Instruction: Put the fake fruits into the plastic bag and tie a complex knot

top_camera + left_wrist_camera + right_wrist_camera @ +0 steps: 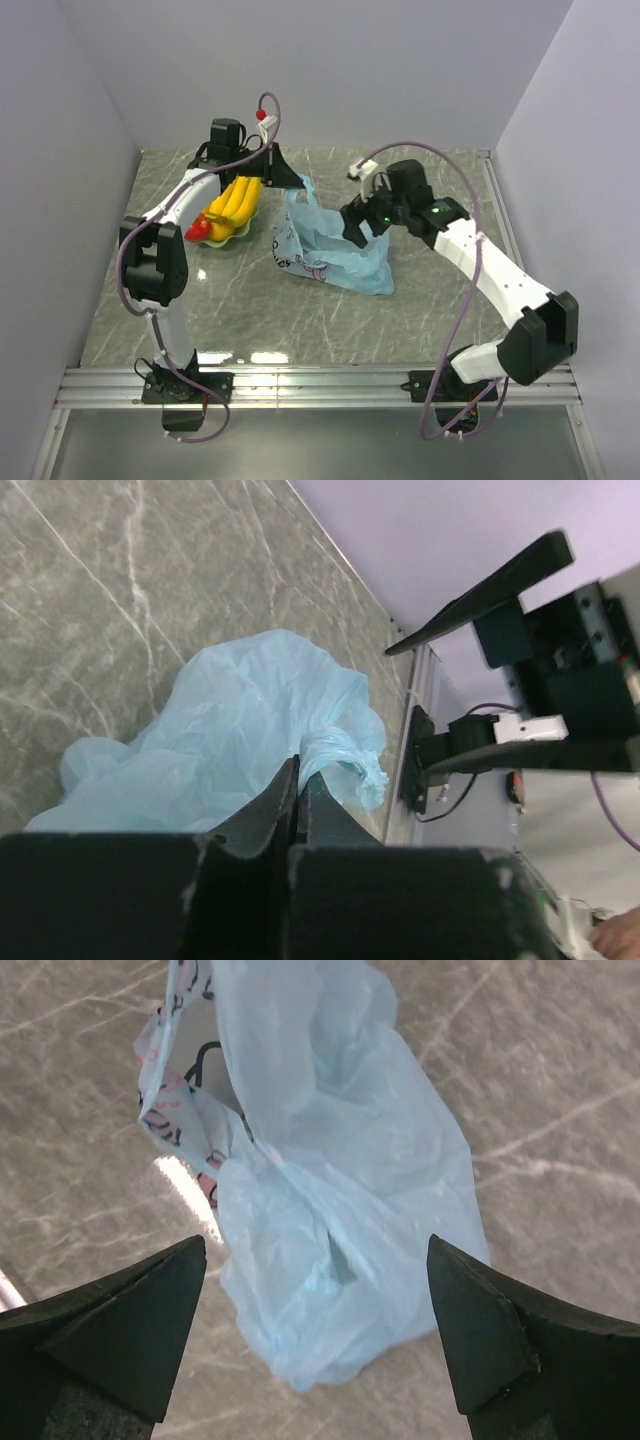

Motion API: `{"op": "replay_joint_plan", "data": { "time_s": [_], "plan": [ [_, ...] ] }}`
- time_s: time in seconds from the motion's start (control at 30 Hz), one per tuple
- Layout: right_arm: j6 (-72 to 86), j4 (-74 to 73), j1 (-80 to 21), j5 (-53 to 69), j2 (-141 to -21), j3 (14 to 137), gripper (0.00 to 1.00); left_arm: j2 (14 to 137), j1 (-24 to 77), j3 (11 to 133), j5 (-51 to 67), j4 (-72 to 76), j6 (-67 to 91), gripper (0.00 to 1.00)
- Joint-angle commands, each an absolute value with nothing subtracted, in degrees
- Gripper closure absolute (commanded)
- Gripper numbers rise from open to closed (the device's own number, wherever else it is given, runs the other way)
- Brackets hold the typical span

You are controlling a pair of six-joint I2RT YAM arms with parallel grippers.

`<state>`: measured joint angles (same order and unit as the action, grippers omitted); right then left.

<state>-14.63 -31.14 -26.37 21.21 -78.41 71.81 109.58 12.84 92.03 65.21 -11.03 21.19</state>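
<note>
The light-blue plastic bag (pixel 335 255) lies crumpled on the marble table, its print facing left. My left gripper (pixel 289 178) is shut on a twisted handle of the bag (pixel 335 752), lifting that corner at the back. In the left wrist view the gripper (pixel 298 770) pinches the handle between closed jaws. My right gripper (pixel 358 226) hovers open over the bag's right side; in its wrist view the gripper (pixel 315 1257) has wide-apart jaws with only the bag (pixel 330 1180) below. The fake fruits, a yellow banana bunch (pixel 236 200) and a red apple (pixel 198 230), sit left of the bag.
The fruits rest in a pale green wavy dish (pixel 228 241) at the back left. An aluminium rail (pixel 320 385) runs along the near edge between the arm bases. Walls close in the table on the left, back and right.
</note>
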Motion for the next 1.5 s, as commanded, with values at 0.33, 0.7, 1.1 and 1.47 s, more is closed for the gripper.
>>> {"op": "replay_joint_plan", "data": {
  "time_s": [0.33,0.7,1.1,1.47],
  "plan": [
    [-23.1,-15.1,-33.8,11.0,-93.4,74.1,0.01,111.7,12.9,96.1,69.1,-7.3,27.5,0.97],
    [-22.8,-23.7,-30.7,25.2,-82.6,69.2,1.0,119.0,9.4,99.0,70.5,7.5,47.3,0.99],
    [-6.6,-22.7,-20.9,37.6,-72.9,62.0,1.0,122.3,9.8,103.3,62.9,-3.7,36.6,0.7],
    [11.2,-16.3,-13.2,35.6,-76.6,59.3,1.0,111.2,3.8,112.8,48.8,-29.4,11.2,0.01]
  ]
}}
